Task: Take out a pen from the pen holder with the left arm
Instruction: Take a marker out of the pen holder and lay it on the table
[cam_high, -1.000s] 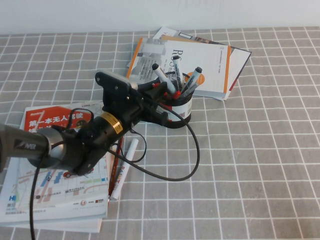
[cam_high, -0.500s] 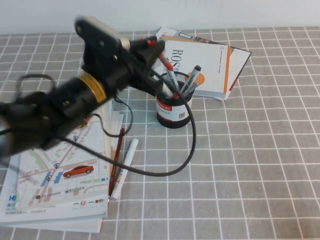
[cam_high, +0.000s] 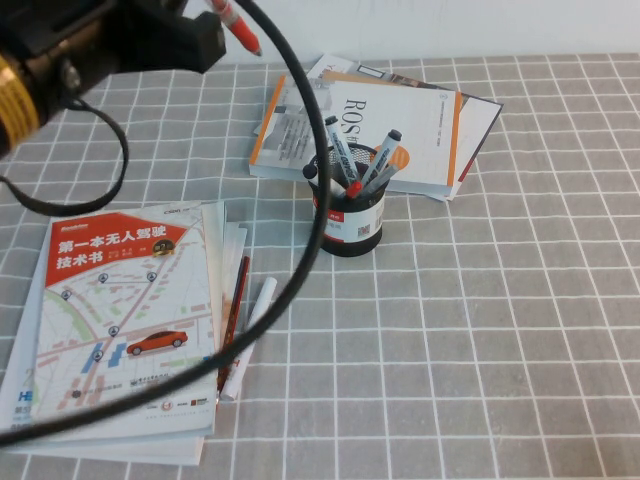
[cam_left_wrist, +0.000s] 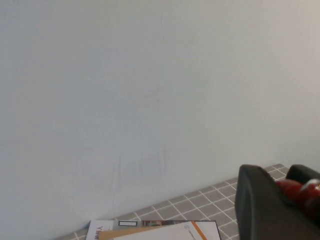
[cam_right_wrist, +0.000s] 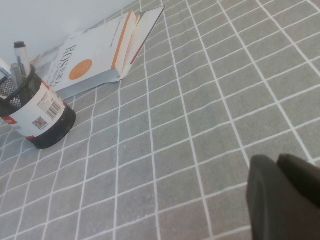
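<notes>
Left gripper (cam_high: 212, 25) hangs high over the table's (cam_high: 500, 350) far-left corner, clamped on a red-capped pen (cam_high: 240, 30), well clear of the mesh pen holder (cam_high: 350, 225); the taking-out looks done; right gripper (cam_right_wrist: 282, 197) closed, empty, low over the table.

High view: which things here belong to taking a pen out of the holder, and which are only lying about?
Belong to the job: left gripper, high up on the left, shut on the red pen; pen holder, with more pens inside.
Lying about: ROS book behind the holder; map booklet; white marker beside it; right gripper, parked low over the table.
</notes>
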